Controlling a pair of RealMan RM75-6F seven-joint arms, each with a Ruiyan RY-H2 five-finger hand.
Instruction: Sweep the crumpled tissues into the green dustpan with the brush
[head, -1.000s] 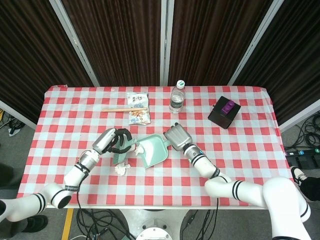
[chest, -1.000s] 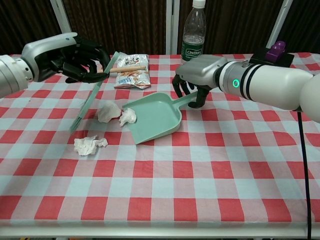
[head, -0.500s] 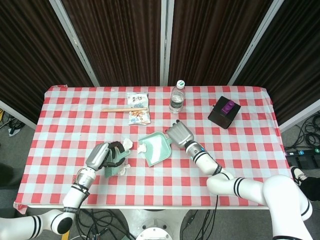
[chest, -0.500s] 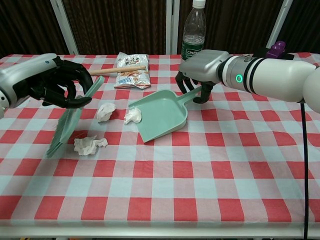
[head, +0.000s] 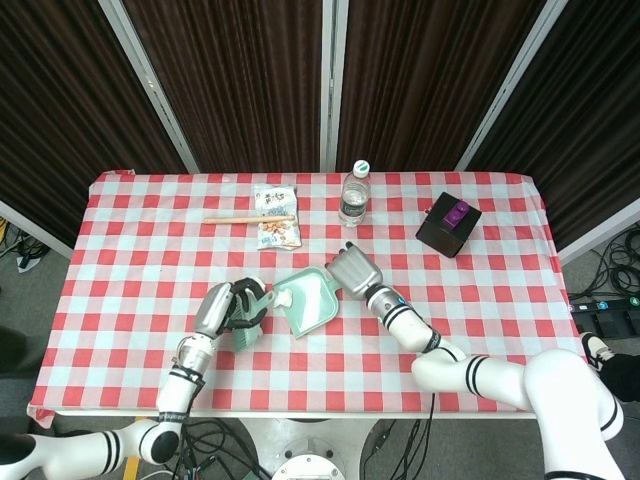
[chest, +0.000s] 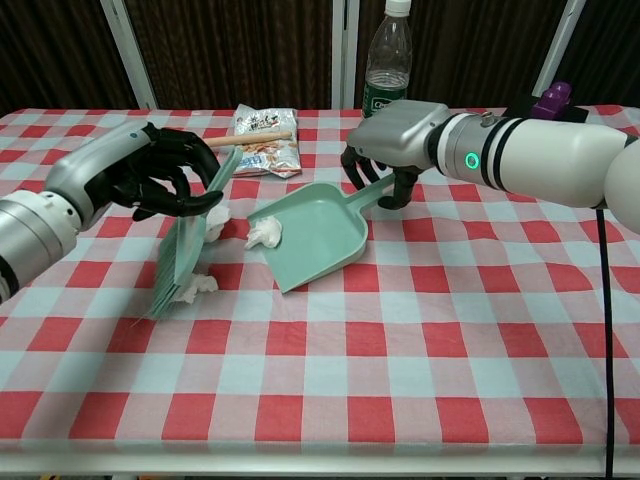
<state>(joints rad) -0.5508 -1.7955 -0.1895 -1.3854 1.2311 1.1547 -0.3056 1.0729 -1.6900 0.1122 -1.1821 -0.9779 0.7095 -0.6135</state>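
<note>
The left robot hand (chest: 150, 178) grips the brush (chest: 187, 245), its long axis slanting down to bristles touching a tissue (chest: 198, 286) near the bench's front-left. The right robot hand (chest: 392, 152) holds the dustpan (chest: 310, 232) by its handle. The pan's open mouth lies just right of the brush, another tissue (chest: 263, 235) at its lip.

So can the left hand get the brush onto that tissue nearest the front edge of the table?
Probably yes: the left hand holds the brush, whose bristles are already at that tissue, with nothing between.
</note>
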